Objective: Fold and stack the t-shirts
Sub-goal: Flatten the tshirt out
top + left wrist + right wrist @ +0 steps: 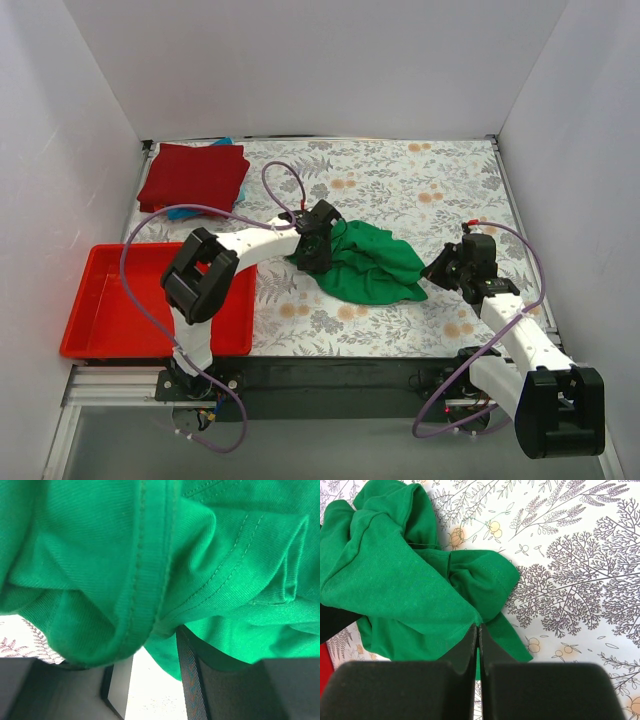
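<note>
Elbow bent, the left gripper [316, 256] is part open at the bunched green t-shirt [382, 266] — right gripper [478, 628] pressed together, seemingly at its edge.

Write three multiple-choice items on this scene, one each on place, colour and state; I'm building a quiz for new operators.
1. Where does the dark red t-shirt lie?
A at the near right edge
B at the far left corner of the table
C mid-table
2. What colour shows beneath it?
A blue
B yellow
C white
3. How is the green t-shirt?
A folded flat
B crumpled mid-table
C hanging off the edge
Key: B, it sits beyond the red tray; A, a blue t-shirt edge peeks out; B, it lies bunched in loose folds.
</note>
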Robot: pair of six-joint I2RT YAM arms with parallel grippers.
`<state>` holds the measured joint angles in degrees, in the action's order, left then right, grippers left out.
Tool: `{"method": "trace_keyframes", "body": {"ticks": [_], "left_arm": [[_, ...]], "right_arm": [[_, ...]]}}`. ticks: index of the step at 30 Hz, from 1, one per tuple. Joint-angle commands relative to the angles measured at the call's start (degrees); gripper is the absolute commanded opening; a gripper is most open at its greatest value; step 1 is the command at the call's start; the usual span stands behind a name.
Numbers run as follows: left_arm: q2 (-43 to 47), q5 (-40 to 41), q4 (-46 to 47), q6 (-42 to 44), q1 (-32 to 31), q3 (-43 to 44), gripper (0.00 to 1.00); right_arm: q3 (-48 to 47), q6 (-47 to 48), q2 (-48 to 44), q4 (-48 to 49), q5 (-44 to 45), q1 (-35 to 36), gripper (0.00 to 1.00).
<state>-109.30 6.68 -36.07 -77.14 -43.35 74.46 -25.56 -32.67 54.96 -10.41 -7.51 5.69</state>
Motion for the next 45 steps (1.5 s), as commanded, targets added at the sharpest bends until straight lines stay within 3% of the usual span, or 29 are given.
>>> {"method": "trace_keyframes", "body": {"ticks": [1,6,14,23,29,33,39,45], "left_arm": [[-0.12,3.26,-0.58,2.43,-0.59,2.1,0.37],[-2.06,3.69,-0.66,3.58,-1.38,3.59,0.36],[-2.15,6.15,-4.61,2.61,-1.56,5.87,0.0],[3.02,8.71,-12.35,1.21,-0.25,13.17,0.0],[7.25,4.4,-10.34,-0.2,2.22,8.71,0.02],[9.01,0.02,-7.26,-1.08,2.57,2.55,0.07],[8.75,-1.49,-5.32,-1.6,2.57,-0.19,0.27],[9.28,-0.7,-5.06,-1.78,2.57,-0.62,0.26]], "right_arm": [[-1.6,0.76,-0.82,0.13,-0.31,-0.33,0.01],[-1.51,0.76,-0.91,0.04,-0.32,-0.42,0.01],[-2.65,0.93,-1.26,-0.66,-0.49,-0.77,0.01],[-14.84,4.71,0.49,-6.98,3.55,-1.47,0.01],[-22.86,5.94,3.75,-8.83,3.38,-1.74,0.01],[-21.38,5.77,3.67,-9.01,2.24,-1.74,0.01],[-17.24,5.51,2.44,-9.1,1.18,-1.74,0.01],[-17.15,5.77,2.17,-9.54,1.27,-1.74,0.01]]}}
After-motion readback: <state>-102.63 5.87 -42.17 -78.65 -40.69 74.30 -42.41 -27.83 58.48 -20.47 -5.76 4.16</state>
